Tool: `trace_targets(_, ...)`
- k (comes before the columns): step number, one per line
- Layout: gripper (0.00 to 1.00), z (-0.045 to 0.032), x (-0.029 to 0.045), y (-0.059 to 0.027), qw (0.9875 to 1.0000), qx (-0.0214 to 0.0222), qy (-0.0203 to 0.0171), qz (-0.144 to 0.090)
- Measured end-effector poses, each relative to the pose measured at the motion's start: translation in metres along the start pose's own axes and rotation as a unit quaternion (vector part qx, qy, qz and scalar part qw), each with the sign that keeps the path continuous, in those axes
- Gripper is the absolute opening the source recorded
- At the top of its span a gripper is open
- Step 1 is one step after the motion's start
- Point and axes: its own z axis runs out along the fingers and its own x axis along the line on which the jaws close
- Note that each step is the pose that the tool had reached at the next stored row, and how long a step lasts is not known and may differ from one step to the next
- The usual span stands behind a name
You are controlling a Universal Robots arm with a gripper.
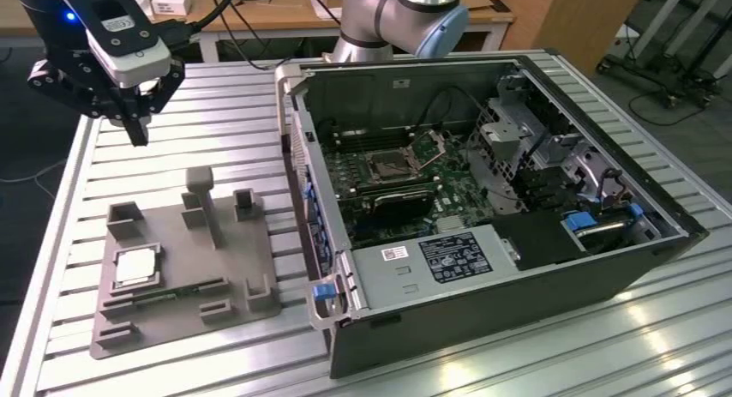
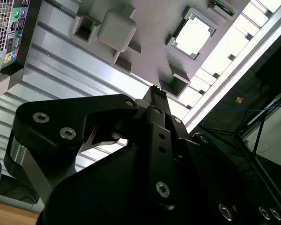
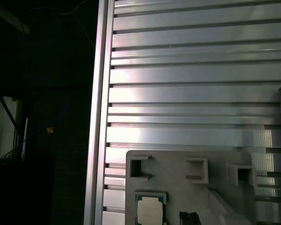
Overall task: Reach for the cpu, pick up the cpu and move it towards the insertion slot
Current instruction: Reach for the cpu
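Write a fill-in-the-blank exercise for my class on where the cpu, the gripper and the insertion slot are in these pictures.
1. The cpu lies in a square recess of the grey ____.
2. The gripper hangs above the slatted table and holds ____.
3. The insertion slot sits inside the open computer ____.
Missing words: tray; nothing; case.

The cpu (image 1: 135, 267) is silvery-white, the tray (image 1: 171, 234) matte grey, the table (image 1: 229, 97) ribbed silver, the pincer (image 1: 139, 138) black.
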Motion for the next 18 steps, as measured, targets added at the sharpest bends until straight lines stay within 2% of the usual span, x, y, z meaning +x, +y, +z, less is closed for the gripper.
trace_targets(18, 0.11, 0.0113, 0.0, -0.0004, 1.0, 0.0, 0.0, 0.0)
